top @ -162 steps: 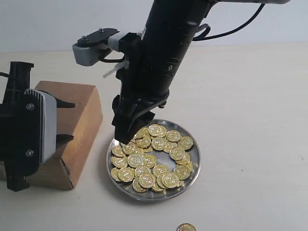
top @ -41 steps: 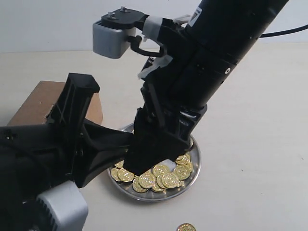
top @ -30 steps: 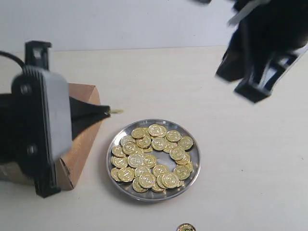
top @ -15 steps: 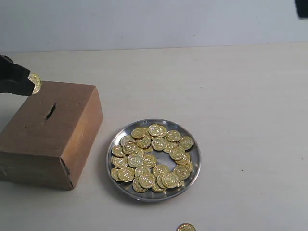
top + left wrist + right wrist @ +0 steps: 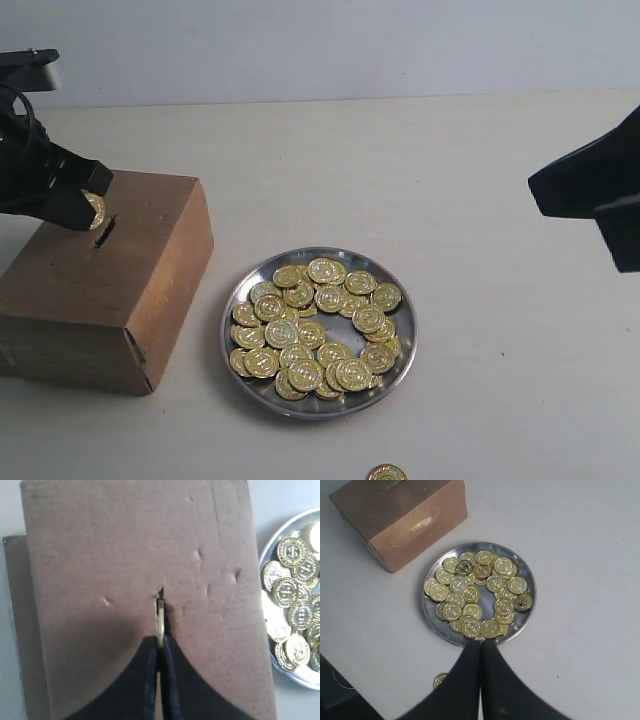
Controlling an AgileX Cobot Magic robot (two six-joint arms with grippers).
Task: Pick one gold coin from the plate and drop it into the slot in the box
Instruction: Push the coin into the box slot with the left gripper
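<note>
Coin at the slot: the left end effector [image 5: 160, 644] is clamped on a single gold coin [image 5: 161, 621], held on edge over the top face of the cardboard box [image 5: 130, 285]. In the left wrist view the coin lines up with the slot [image 5: 161, 594]. Its lower rim is still a little above the cut, so it has not yet entered.

The right end effector [image 5: 480, 649] hangs well to the right of the plate [image 5: 300, 408] with its fingers pressed together and nothing between them, well apart from the box. The plate stands on the bench [image 5: 480, 150] just beside the box, heaped with coins.

The risk now lies in the release. The slit looks scarcely wider than the coin and runs at a slant. A coin let go slightly off that line would likely catch on the cardboard lip, tip flat on the box top, or roll off onto the bench, where a stray coin [image 5: 387, 472] already lies near the plate. Pressing down to force it could dent the soft cardboard, or jam the dark fingertips, which look broader than the slit, against the box.
</note>
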